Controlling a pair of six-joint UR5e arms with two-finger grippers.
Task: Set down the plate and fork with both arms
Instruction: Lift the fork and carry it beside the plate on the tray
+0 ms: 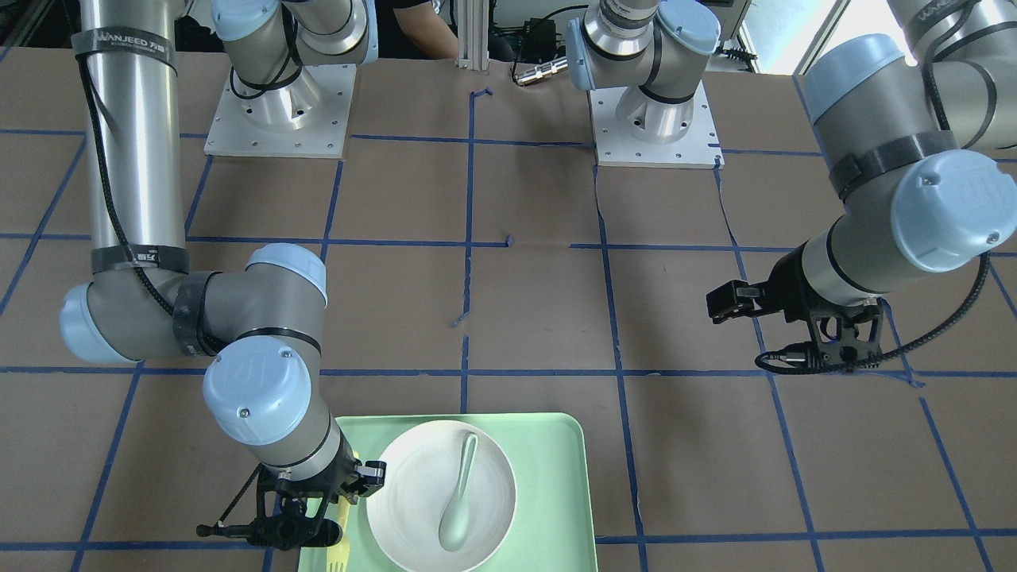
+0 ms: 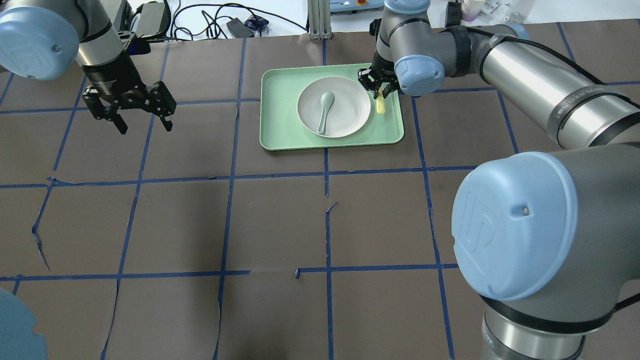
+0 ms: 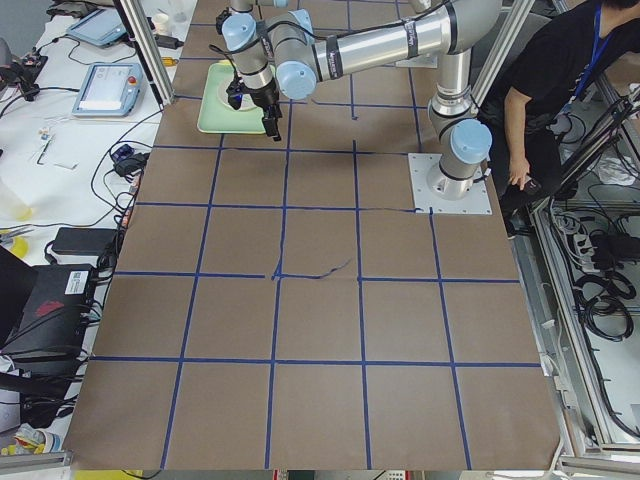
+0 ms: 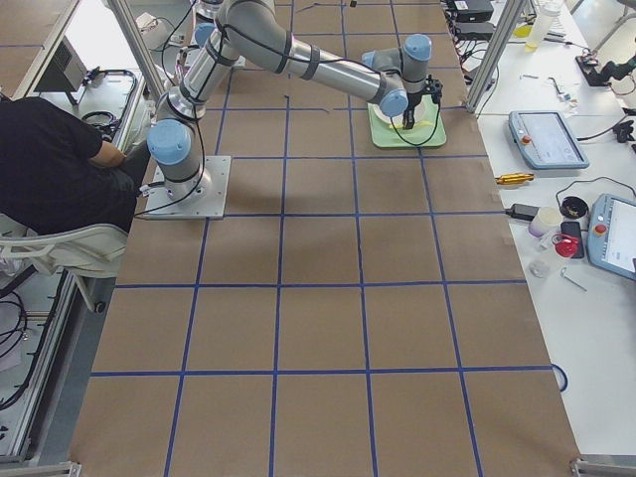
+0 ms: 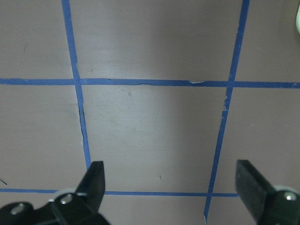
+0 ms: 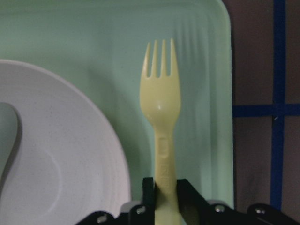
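Observation:
The off-white plate sits in the mint-green tray, with a grey-green spoon lying in it. The pale yellow fork is on the tray strip beside the plate, tines pointing away from the gripper. My right gripper is shut on the fork's handle; it also shows in the overhead view and the front view. I cannot tell whether the fork rests on the tray or hangs just above it. My left gripper is open and empty above bare table, far to the left of the tray.
The tray's raised edge runs close to the fork's right. The plate rim is close to its left. Blue tape lines cross the brown table under the left gripper. The arm bases stand at the robot side.

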